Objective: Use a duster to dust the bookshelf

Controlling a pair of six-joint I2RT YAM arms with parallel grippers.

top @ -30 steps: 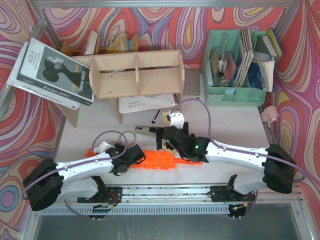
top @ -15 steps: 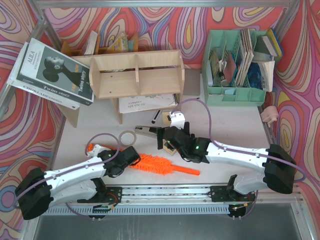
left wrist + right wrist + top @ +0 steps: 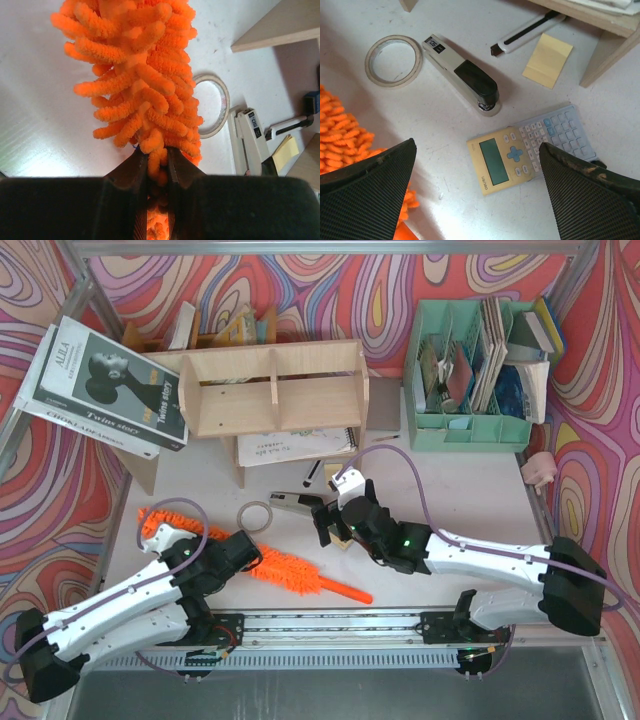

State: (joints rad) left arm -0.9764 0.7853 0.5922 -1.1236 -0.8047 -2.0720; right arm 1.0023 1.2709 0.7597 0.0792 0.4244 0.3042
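Note:
The bookshelf point(image 3: 270, 390), a wide light plywood unit, stands at the back of the table. The orange fluffy duster point(image 3: 290, 568) is held up slanted over the near left, its thin handle point(image 3: 345, 590) pointing to the near right. My left gripper point(image 3: 245, 555) is shut on the duster's fluffy middle; in the left wrist view the chenille point(image 3: 140, 75) sticks out past the pinching jaws of the left gripper point(image 3: 158, 152). My right gripper point(image 3: 325, 525) hovers wide open over a calculator point(image 3: 530, 150), holding nothing; in its wrist view the right gripper point(image 3: 477, 145) has the duster at its left edge.
A tape roll point(image 3: 257, 514), a stapler point(image 3: 292, 503), a utility knife point(image 3: 527, 32) and a yellow sticky note point(image 3: 547, 60) lie in front of the shelf. A mint-green organiser point(image 3: 470, 370) stands back right. Books point(image 3: 105, 385) lean at the back left.
My left gripper shut on the duster and drew it left and up, turning it so the fluffy tip points back left. The right gripper stayed open and edged up.

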